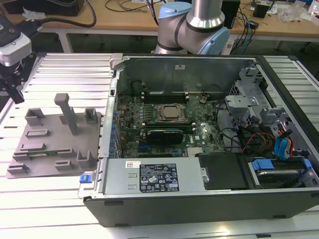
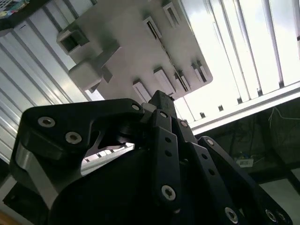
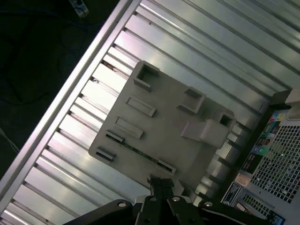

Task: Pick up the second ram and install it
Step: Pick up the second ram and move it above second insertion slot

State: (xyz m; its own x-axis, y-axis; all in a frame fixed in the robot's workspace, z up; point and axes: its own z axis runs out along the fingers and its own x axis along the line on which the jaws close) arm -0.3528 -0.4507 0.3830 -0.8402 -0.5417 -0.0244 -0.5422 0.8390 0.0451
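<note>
The second ram (image 3: 136, 150) is a thin dark strip lying edge-up in a holder of the grey tray (image 3: 159, 117), near the tray's long edge. In the exterior view the second ram (image 1: 37, 153) sits at the tray's (image 1: 50, 167) near side. My gripper (image 3: 161, 183) hangs above the tray and apart from it, just off the edge where the ram lies. Its fingers (image 2: 159, 105) are pressed together with nothing between them. In the exterior view the gripper (image 1: 15, 92) is at the far left, above the ribbed table.
The open computer case (image 1: 209, 199) stands at the exterior view's right of the tray, its motherboard (image 1: 199, 132) showing a silver processor (image 1: 172, 113) with green memory boards (image 1: 164, 125) in slots beside it. A tall grey post (image 1: 67, 112) rises from the tray. The table edge (image 3: 70, 93) lies beyond the tray.
</note>
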